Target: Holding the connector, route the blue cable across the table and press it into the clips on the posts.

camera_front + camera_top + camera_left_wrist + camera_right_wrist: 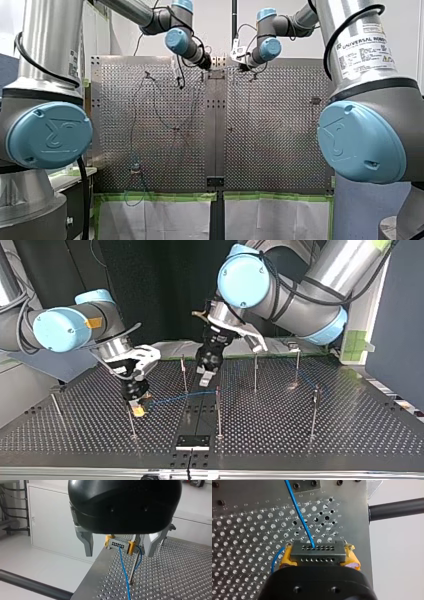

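- My right jaws [137,410] are clamped on the connector [317,552], with a yellow pad [285,559] on each of its ends. My left jaws [120,553] stand wide and hold nothing.
- The connector sits square between my right pads, its holed face pointing away from the wrist. From my left wrist it lies ahead of the open left jaws, centred on their gap but beyond the fingertips and clear of them.
- In the top view the connector is at about eight o'clock from my left jaws, low over the desk [310,440]. The blue cable [177,396] leaves it toward two o'clock and passes the top of the middle post [218,412]. The clips are too small to make out, so I cannot tell whether it is seated there.
- The near post [132,425] stands just at six o'clock of my right jaws. A small loop of slack hangs beside the connector, close to that post. I judge a sideways move could hook the loop round it.
- Pulling hard along the run could twist the connector in my pads or drag the cable off a post.
- The two jaws are near each other. If my left comes in carelessly, it could knock the connector.
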